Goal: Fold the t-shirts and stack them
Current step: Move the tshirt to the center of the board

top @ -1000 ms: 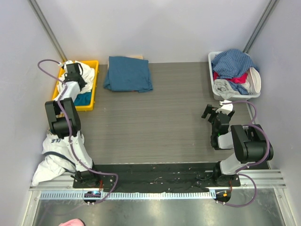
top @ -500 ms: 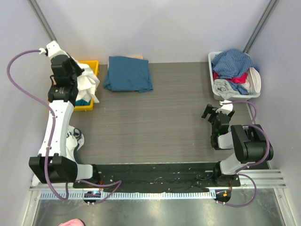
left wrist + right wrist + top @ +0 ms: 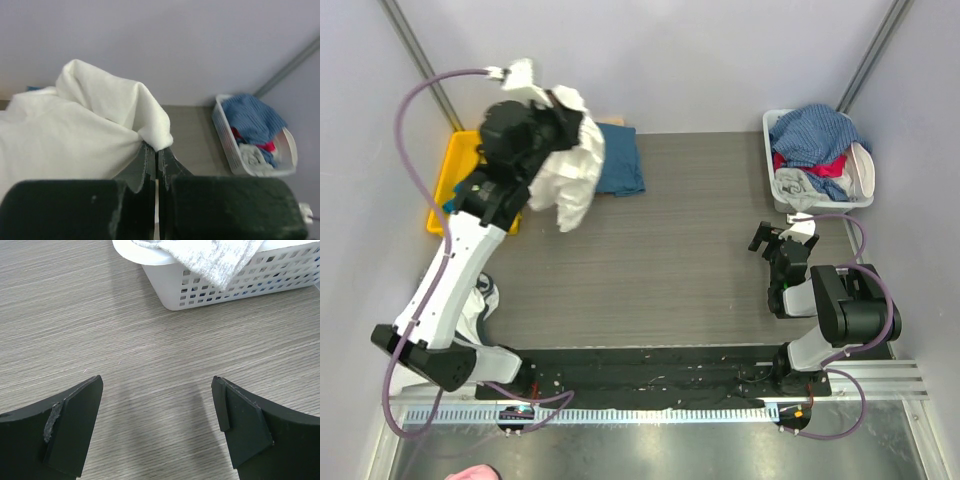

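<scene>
A crumpled white t-shirt (image 3: 570,170) hangs in the air over the back left of the table, with my left gripper (image 3: 560,122) shut on a bunched fold of it. In the left wrist view the jaws (image 3: 156,148) are pressed together on the white cloth (image 3: 75,125). A folded dark blue t-shirt (image 3: 622,165) lies flat on the table behind it, partly hidden by the hanging shirt. My right gripper (image 3: 776,238) rests low at the right with its jaws wide open (image 3: 157,385) over bare table and holds nothing.
A yellow bin (image 3: 444,180) sits at the back left. A white basket (image 3: 782,192) heaped with clothes stands at the back right, also seen as the basket (image 3: 225,145) and the basket (image 3: 225,285). Another white cloth (image 3: 484,294) lies by the left arm's base.
My left arm has lifted the white t-shirt out of the yellow bin and swung it up and to the right, in front of the blue one. The right arm has not moved.
</scene>
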Action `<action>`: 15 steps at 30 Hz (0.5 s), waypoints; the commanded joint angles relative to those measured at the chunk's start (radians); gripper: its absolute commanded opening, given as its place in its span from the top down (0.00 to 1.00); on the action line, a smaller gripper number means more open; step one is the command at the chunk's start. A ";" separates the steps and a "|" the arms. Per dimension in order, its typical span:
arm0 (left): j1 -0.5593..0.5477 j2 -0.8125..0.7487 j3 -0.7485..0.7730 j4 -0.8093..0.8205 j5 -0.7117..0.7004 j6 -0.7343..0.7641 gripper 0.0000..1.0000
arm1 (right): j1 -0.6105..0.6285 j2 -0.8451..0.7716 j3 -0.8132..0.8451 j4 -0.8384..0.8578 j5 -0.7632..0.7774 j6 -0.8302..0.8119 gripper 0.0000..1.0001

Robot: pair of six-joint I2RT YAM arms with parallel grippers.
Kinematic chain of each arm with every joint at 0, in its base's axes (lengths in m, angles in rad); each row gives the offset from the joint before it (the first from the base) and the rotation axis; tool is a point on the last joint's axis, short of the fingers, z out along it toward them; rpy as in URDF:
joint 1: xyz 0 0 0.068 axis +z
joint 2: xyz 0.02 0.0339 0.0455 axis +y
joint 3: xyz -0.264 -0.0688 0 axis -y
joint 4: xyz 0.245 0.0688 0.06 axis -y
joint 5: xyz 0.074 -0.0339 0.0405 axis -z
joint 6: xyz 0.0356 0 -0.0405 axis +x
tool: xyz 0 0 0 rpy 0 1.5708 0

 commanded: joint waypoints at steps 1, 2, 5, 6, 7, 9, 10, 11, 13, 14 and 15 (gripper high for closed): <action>-0.230 0.047 -0.029 0.010 -0.069 0.029 1.00 | 0.001 -0.008 0.018 0.047 -0.002 -0.013 0.00; -0.262 0.049 -0.052 0.008 -0.092 0.030 1.00 | 0.001 -0.008 0.018 0.047 -0.004 -0.013 0.01; -0.306 0.014 -0.193 0.016 -0.115 -0.006 1.00 | 0.001 -0.008 0.018 0.047 -0.004 -0.011 0.00; -0.308 -0.026 -0.237 0.019 -0.117 -0.035 1.00 | 0.001 -0.009 0.018 0.047 -0.004 -0.013 0.00; -0.309 -0.057 -0.329 0.022 -0.123 -0.045 1.00 | 0.001 -0.008 0.018 0.047 -0.004 -0.011 0.00; -0.309 -0.108 -0.420 0.024 -0.163 -0.060 1.00 | 0.000 -0.009 0.018 0.047 -0.004 -0.011 0.00; -0.309 -0.158 -0.498 0.014 -0.184 -0.065 1.00 | 0.001 -0.009 0.018 0.047 -0.004 -0.013 0.00; -0.309 -0.180 -0.535 -0.001 -0.212 -0.069 1.00 | 0.001 -0.009 0.018 0.047 -0.004 -0.011 0.00; -0.309 -0.239 -0.636 -0.013 -0.258 -0.084 1.00 | 0.003 -0.009 0.018 0.047 -0.004 -0.011 0.00; -0.309 -0.256 -0.666 -0.025 -0.267 -0.095 1.00 | 0.001 -0.009 0.018 0.047 -0.005 -0.011 0.00; -0.309 -0.269 -0.692 -0.032 -0.272 -0.115 1.00 | 0.001 -0.009 0.018 0.047 -0.005 -0.013 0.00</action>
